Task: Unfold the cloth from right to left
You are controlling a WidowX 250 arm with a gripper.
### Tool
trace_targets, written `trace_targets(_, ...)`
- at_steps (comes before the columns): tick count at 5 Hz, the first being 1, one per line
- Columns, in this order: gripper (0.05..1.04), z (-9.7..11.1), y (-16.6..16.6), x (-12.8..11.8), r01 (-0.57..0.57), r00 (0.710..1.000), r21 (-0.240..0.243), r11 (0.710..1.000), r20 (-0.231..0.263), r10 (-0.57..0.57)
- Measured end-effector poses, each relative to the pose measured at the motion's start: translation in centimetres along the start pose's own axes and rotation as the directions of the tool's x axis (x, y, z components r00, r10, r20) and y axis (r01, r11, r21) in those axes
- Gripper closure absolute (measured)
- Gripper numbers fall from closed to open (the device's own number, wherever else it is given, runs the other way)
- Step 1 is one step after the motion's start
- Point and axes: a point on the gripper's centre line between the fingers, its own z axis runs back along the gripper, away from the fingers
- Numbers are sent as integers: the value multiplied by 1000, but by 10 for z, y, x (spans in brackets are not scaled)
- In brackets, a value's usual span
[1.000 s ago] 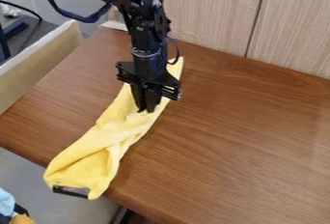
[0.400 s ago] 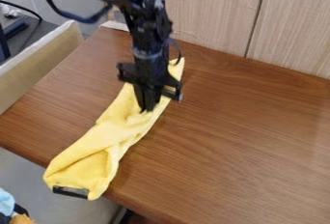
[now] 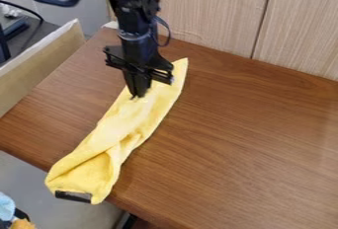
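The gripper [image 3: 138,96] hangs down over the upper part of the yellow cloth [image 3: 132,120], close to its left edge, with its lower end at the cloth's surface. From the upper middle of the wooden table, the cloth runs as a long narrow strip down to the lower left. Creases and an overlapping fold mark its lower half. Its lower end lies over the table's front-left edge, beside a black piece [image 3: 73,196]. Part of the cloth behind the gripper is hidden.
The brown wooden table [image 3: 251,149] extends to the right of the cloth. A pale wood panel wall [image 3: 211,11] stands along the back, and a beige board [image 3: 39,65] borders the left side. Blue and orange items lie at the lower left corner.
The gripper has moved up and to the left along the cloth. The cloth's middle, where the gripper was, looks flatter; its lower end has barely changed.
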Motion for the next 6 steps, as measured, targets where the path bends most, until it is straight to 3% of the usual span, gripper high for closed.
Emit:
trace_targets(3, 1029, 8, 86, -21, -222, 975, 47, 974, 13, 222)
trace_targets(4, 1029, 9, 108, -30, -294, 956, 71, 953, 15, 294)
trace_targets(6, 1029, -13, 156, -69, -438, 894, 123, 890, -42, 446)
